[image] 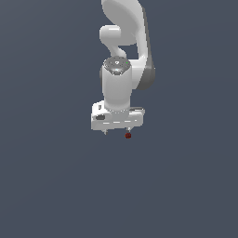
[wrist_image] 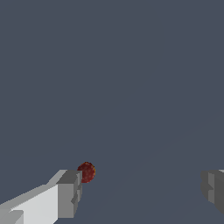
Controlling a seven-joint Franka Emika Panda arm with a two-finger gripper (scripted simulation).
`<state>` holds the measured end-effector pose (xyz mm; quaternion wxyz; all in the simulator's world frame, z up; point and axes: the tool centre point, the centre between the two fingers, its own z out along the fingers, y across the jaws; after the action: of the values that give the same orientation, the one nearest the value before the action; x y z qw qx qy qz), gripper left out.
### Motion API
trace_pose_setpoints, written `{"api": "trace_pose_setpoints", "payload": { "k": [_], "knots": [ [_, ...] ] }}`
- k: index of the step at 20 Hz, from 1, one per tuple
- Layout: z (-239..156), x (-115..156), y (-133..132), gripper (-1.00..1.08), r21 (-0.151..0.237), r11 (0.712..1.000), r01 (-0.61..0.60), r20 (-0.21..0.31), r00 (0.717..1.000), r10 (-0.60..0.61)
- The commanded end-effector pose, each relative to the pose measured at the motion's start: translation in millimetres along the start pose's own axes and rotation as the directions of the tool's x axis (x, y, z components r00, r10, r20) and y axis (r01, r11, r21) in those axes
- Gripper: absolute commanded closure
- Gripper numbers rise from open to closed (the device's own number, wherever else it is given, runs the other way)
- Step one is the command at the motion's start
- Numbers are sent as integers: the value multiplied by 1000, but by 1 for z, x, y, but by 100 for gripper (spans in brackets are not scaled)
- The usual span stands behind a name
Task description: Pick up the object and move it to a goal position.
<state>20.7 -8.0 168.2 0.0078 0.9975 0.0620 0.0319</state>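
The object (image: 128, 135) is a tiny dark red ball, seen in the exterior view just below the fingertip on that view's right. My white gripper (image: 116, 132) points down and is open, its jaws wide apart with nothing between them. In the wrist view the red object (wrist_image: 86, 172) sits close beside one grey fingertip (wrist_image: 68, 192), which partly hides it. It is far off the middle of the gripper (wrist_image: 140, 192). The other fingertip (wrist_image: 214, 188) is far from it. I cannot tell whether the near finger touches the object.
The white arm (image: 123, 46) rises above the gripper towards the top of the exterior view. A plain dark grey-blue surface (image: 56, 186) surrounds everything. No goal marker shows.
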Motion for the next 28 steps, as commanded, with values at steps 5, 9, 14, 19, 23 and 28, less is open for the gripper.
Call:
{"api": "trace_pose_setpoints", "payload": {
  "k": [5,9,14,19,23,28],
  "knots": [
    [22,-12,-13,-92,3,985,170,14,985,-170],
    [38,-21,-23,-92,9,955,296,24,955,-296],
    [57,-34,-36,-92,21,894,447,31,894,-448],
    [74,-46,-49,-92,36,815,578,34,814,-579],
    [84,-54,-58,-92,46,757,652,33,756,-654],
    [92,-61,-65,-92,55,702,710,30,702,-712]
  ]
}}
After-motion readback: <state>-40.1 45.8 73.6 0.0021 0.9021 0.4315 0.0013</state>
